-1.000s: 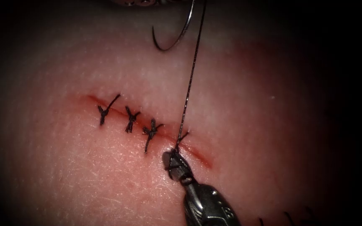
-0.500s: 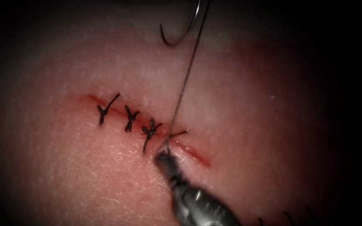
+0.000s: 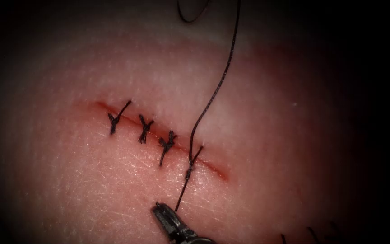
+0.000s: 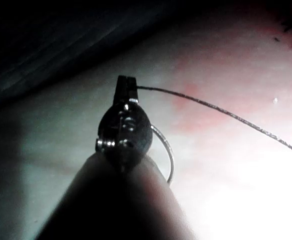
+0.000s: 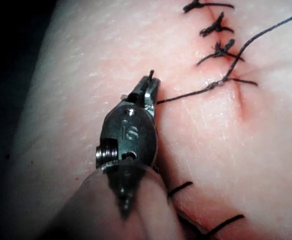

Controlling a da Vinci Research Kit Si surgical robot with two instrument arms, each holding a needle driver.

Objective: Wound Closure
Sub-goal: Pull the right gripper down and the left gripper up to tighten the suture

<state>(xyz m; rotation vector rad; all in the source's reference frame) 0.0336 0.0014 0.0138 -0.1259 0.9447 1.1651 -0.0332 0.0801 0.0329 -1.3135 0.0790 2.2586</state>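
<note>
Below cut (image 3: 159,133), R pincer (image 3: 163,212) clamps thread (image 3: 213,97), L pincer (image 4: 124,87) clamps thread too, needle (image 4: 165,150) off tissue (image 3: 91,180).

Looking down from above and in front at the tissue (image 3: 113,180), the cut (image 3: 159,133) slanting across mid-frame, at moderate range. Riding very close behind the left tool (image 4: 127,85), aimed along its shaft, needle (image 4: 166,155) curving beside the head, thread (image 4: 226,112) running off across the tissue. Hugging the right tool (image 5: 150,87) just as tightly, facing over its head toward the knots (image 5: 216,50). Shared between endoscope and right wrist views: cut, knots, thread and right tool tip (image 3: 159,208).
</note>
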